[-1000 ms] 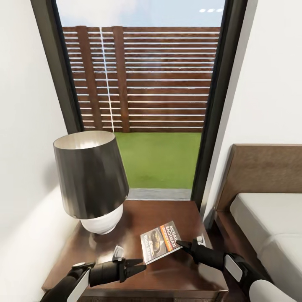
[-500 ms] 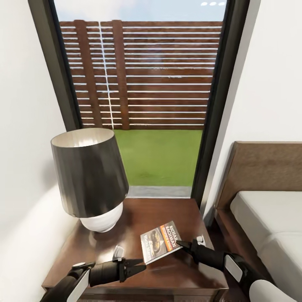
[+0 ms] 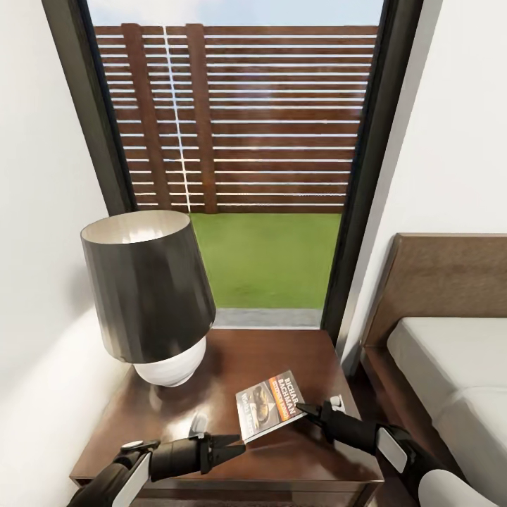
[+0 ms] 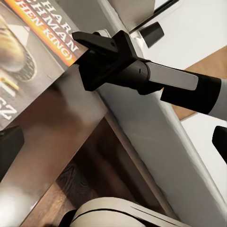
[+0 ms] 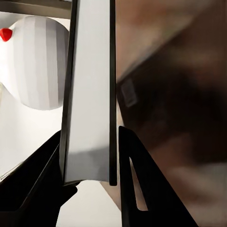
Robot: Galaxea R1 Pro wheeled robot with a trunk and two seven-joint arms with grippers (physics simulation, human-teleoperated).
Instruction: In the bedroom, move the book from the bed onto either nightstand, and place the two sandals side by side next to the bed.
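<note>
The book (image 3: 267,406), dark grey with an orange band, hangs tilted just over the glossy top of the nightstand (image 3: 282,355). My right gripper (image 3: 304,408) is shut on its right edge. In the right wrist view the book (image 5: 90,94) stands edge-on between the two dark fingers (image 5: 142,179). My left gripper (image 3: 229,446) is open, low beside the book's near corner, holding nothing. The left wrist view has the book's cover (image 4: 28,61) with the right gripper (image 4: 87,47) clamped on it. At the right lies the bed (image 3: 451,366). The sandals are out of view.
A lamp (image 3: 148,289) with a dark shade and a white base takes up the nightstand's left half. Behind stands a tall dark-framed window (image 3: 260,176). White walls close in on both sides. The bed's brown headboard (image 3: 443,282) rises at the right.
The head view has tilted a little, so lamp and window sit higher in the picture. The book and both grippers keep their places.
</note>
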